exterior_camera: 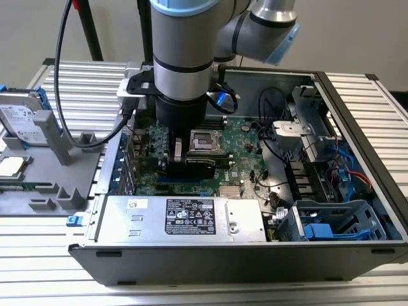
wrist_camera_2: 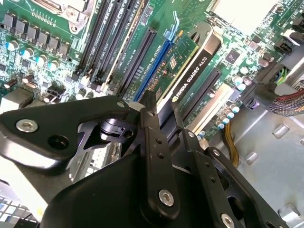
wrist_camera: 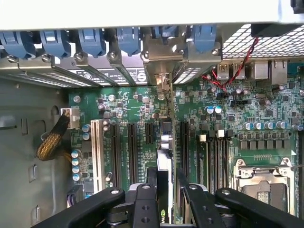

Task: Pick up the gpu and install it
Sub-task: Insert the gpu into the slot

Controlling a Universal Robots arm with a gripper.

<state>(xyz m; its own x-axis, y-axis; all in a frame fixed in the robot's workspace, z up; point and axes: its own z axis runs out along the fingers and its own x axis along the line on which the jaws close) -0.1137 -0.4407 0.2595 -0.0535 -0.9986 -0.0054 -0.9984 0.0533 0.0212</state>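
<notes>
The big open grey metal computer case (exterior_camera: 357, 127) lies on its side on the ribbed silver bench (exterior_camera: 76, 89). Inside it sits the wide green motherboard (wrist_camera: 266, 109), just under the fingers. The grey round robot arm (exterior_camera: 185, 51) reaches straight down into the case. Its black gripper (wrist_camera: 166, 183) has its fingers (wrist_camera_2: 154, 137) pinching the gpu (wrist_camera_2: 192, 71), a flat green card with a black cover, standing on its thin edge. The card sits between the fingers and runs long-ways out past their tips, along the long black and blue slots (wrist_camera_2: 142, 59) of the motherboard. Its far end points at the silver slot covers with blue clips (wrist_camera: 118, 42) on the case wall.
</notes>
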